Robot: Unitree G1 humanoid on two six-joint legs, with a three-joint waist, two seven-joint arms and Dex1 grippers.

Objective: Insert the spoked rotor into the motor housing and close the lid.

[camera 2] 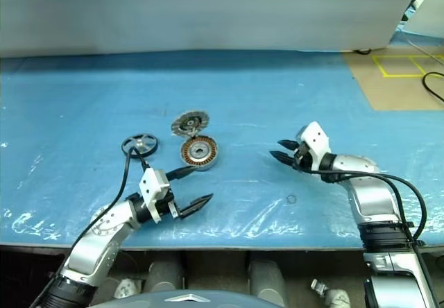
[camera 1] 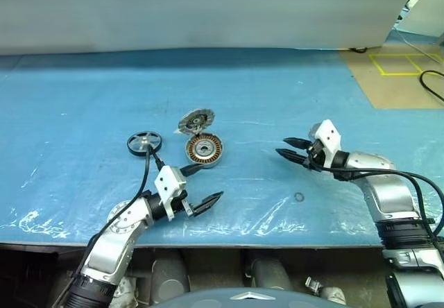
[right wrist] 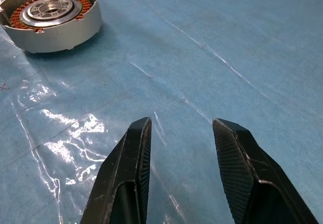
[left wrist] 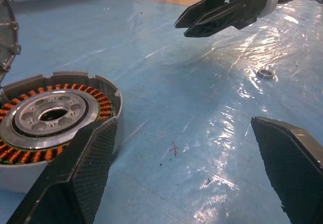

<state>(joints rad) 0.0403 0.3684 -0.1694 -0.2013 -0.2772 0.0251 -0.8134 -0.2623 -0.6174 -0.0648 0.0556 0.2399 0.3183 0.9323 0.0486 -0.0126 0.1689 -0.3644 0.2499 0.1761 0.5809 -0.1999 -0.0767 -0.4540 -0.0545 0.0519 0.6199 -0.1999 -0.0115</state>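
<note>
I see the housing (camera 1: pixel 204 150) sitting open on the blue worktop (camera 1: pixel 83 100), copper windings showing, with the lid (camera 1: pixel 196 121) propped tilted just behind it, touching its rim. The rotor (camera 1: pixel 144 142) lies flat to the housing's left, apart from it. My left tool (camera 1: pixel 202 186) hovers just in front of the housing, fingers spread wide and empty. My right tool (camera 1: pixel 291 148) is well off to the right, fingers partly apart, holding nothing. A small ring (camera 1: pixel 299 197) lies near it.
</note>
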